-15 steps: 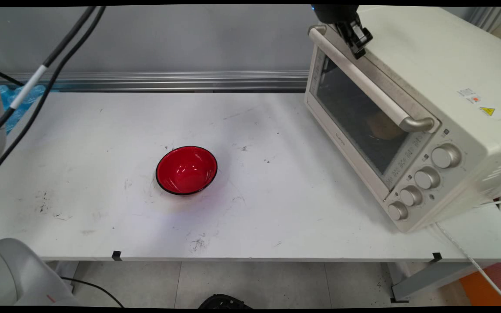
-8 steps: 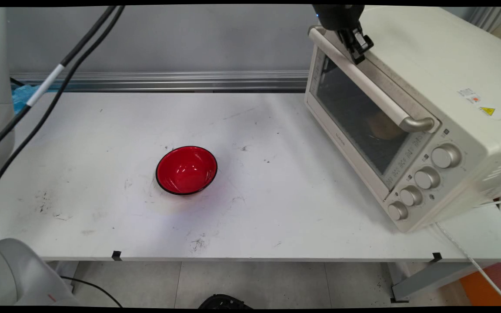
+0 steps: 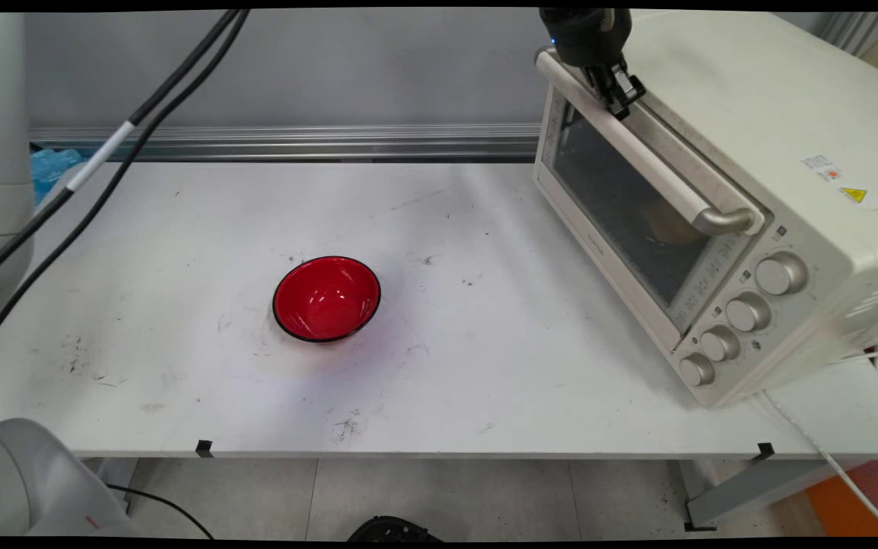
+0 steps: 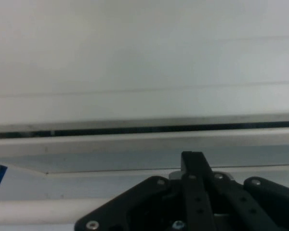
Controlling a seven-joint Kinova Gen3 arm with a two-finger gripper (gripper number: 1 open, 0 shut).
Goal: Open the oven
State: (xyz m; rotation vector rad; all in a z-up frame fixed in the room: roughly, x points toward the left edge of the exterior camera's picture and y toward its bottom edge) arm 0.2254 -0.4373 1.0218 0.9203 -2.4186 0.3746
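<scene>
**Fingers Pressed Together at the Oven Door Handle**

Fingers [image 3: 616,95] of the black two-finger hand were drawn together, tips meeting with nothing between them. In the hand view they [image 4: 195,166] rose from the bottom edge as one closed black column above the linkage. Seen from the main view, the tips came down at the far end of the oven's long silver handle [image 3: 641,149], on or just behind the bar where it met the top edge of the door; whether they actually touched the metal could not be told.

The toaster oven [image 3: 751,137] stood on the right side of the white surface [image 3: 485,366], cream-coloured and angled so that its front faced the middle. Its glass door [image 3: 622,213] looked tipped slightly out at the top. Something round and pale brown showed dimly behind the glass, too unclear to name. Four silver knobs [image 3: 748,311] ran down the front panel at the near end of the door. A yellow warning sticker [image 3: 853,194] lay on the oven's top.

Well apart from the fingers, near the middle of the surface, sat a red bowl [image 3: 326,297] with a dark rim, upright and empty. Two black cables [image 3: 88,164] hung across the upper left.
</scene>
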